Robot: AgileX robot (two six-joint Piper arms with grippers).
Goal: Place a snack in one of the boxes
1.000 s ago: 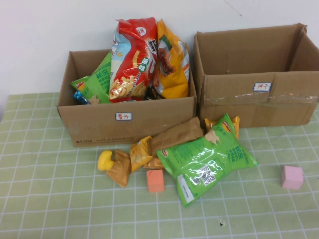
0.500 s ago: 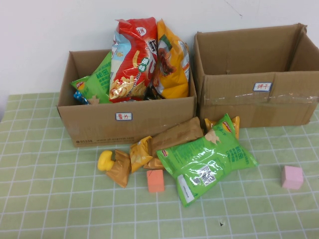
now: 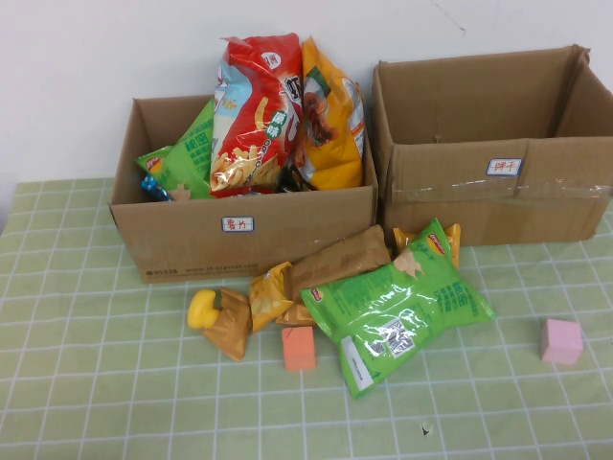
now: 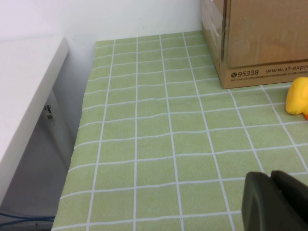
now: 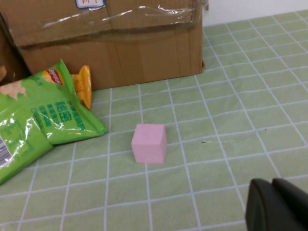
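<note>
The red snack bag stands upright inside the lower brown box, between a green bag and a yellow-orange bag. The box has a white label with red characters on its front. Neither arm shows in the high view. My left gripper is shut and empty, high over the green cloth, off the box's left front corner. My right gripper is shut and empty, over the cloth on the near side of a pink cube.
The taller taped box stands at the right. A large green bag, brown and orange packets, a yellow toy and an orange cube lie before the boxes. The pink cube sits at the right. A white table edge lies left.
</note>
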